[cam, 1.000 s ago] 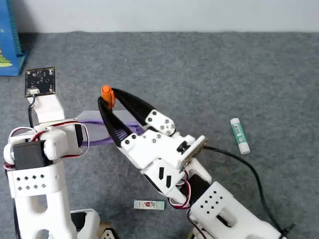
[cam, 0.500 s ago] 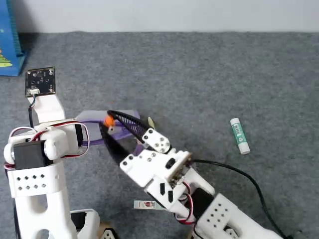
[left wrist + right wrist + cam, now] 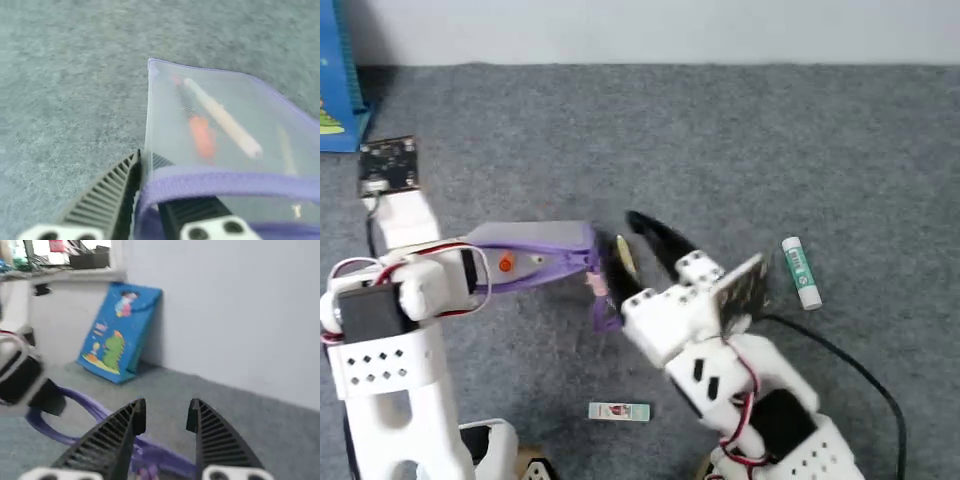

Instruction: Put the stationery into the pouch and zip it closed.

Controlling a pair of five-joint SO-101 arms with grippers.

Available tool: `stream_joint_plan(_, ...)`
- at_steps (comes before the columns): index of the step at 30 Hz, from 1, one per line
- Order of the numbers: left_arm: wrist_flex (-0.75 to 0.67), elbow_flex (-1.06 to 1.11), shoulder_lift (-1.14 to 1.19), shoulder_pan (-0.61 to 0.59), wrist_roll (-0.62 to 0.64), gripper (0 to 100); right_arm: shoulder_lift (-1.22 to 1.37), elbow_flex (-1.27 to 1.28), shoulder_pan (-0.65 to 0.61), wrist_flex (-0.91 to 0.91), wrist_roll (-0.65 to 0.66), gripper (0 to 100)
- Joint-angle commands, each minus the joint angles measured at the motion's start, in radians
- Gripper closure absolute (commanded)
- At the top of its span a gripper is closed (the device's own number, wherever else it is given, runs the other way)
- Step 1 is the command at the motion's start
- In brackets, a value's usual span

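Loading the pouch, at centre-left of the high view with a marker inside, seems half done: the left gripper clamps its rim, and the open, empty right gripper should next fetch the small pale item beside the pouch.

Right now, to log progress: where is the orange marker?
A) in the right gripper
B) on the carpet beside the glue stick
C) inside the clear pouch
C: the orange marker lies behind the clear wall of the pouch, whose edge the left gripper clamps.
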Motion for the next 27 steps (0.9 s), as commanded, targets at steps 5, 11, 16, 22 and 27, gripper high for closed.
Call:
stream_joint_plan(5,0.0,-0.03,-0.005,-0.046,-0.009,99,0.22,-0.092,0.094,0.291,-0.034,86.5)
stream_joint_plan(11,0.002,-0.024,-0.005,-0.048,-0.009,99,0.542,-0.1,0.088,0.153,-0.031,86.5)
stream_joint_plan(16,0.002,-0.022,-0.005,-0.048,-0.009,99,0.829,-0.158,0.088,-0.007,-0.029,86.5)
stream_joint_plan(22,0.002,-0.022,-0.005,-0.044,-0.009,99,1.165,-0.382,0.09,-0.005,-0.031,86.5)
stream_joint_plan(27,0.002,-0.022,-0.005,-0.044,-0.009,99,1.38,-0.542,0.094,-0.005,-0.029,86.5)
